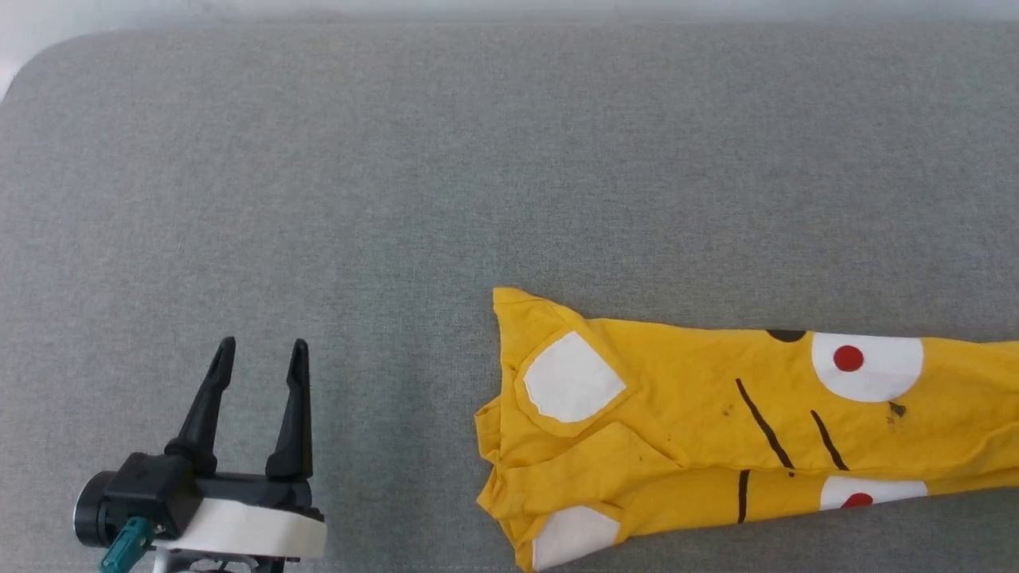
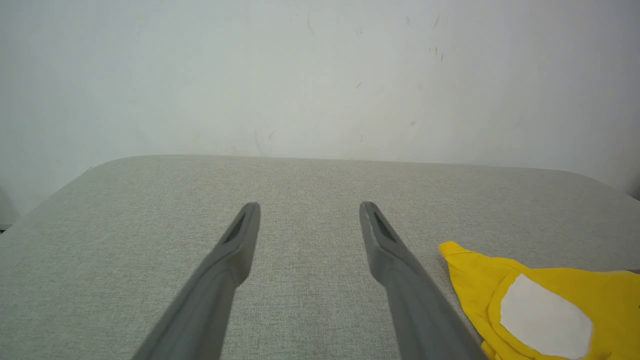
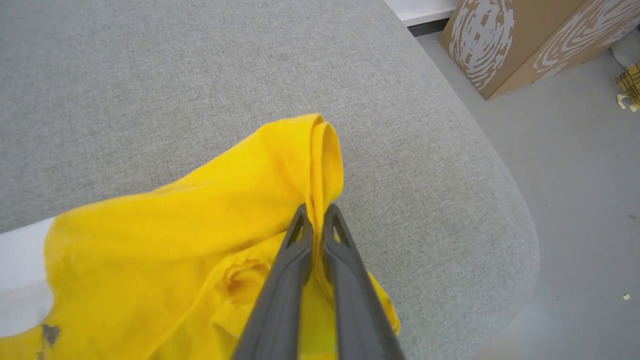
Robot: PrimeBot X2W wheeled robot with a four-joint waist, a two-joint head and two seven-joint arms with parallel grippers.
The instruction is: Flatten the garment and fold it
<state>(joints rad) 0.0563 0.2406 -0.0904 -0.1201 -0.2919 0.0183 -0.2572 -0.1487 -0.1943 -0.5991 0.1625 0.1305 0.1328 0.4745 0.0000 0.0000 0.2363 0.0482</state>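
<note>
The garment (image 1: 700, 422), a bright yellow T-shirt with white patches, red dots and black lines, lies bunched in a long strip at the lower right of the grey cushion (image 1: 398, 175), running off the right edge of the head view. My left gripper (image 1: 263, 344) stands open at the lower left, well to the left of the cloth and touching nothing. Its wrist view has the garment (image 2: 550, 305) at the lower right. My right gripper (image 3: 316, 215) is shut on a raised fold of the garment (image 3: 175, 235) near the cushion's rounded corner.
A pale wall (image 2: 320, 75) rises behind the cushion's far edge. Past the cushion's corner in the right wrist view lies grey floor (image 3: 580, 165) with a cardboard box (image 3: 520, 35). Bare cushion surface spreads to the left of and beyond the garment.
</note>
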